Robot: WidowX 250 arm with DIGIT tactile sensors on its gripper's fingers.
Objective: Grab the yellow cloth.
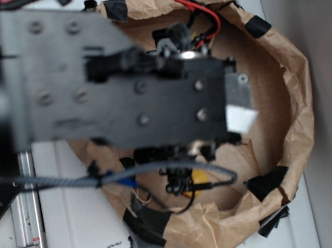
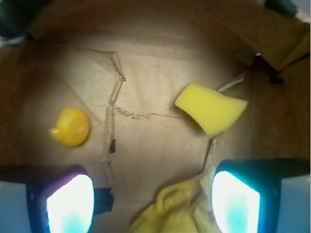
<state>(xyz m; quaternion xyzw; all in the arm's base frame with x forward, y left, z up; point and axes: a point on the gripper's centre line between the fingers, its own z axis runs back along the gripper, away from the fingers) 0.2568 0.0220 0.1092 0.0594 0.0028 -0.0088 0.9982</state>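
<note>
Wrist view: the gripper (image 2: 153,204) hangs with fingers (image 2: 70,204) spread wide, pinching nothing. The yellow cloth (image 2: 172,211) lies bunched between them at the paper-lined bin's (image 2: 146,87) near edge.

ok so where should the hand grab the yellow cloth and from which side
Probably the raised bunch of folds on the yellow cloth, taken from straight above. In the wrist view it lies crumpled on the brown paper between the open fingers of the hand. Bunched ridges pinch more easily than flat edges. Closing there would likely miss the sponge.
</note>
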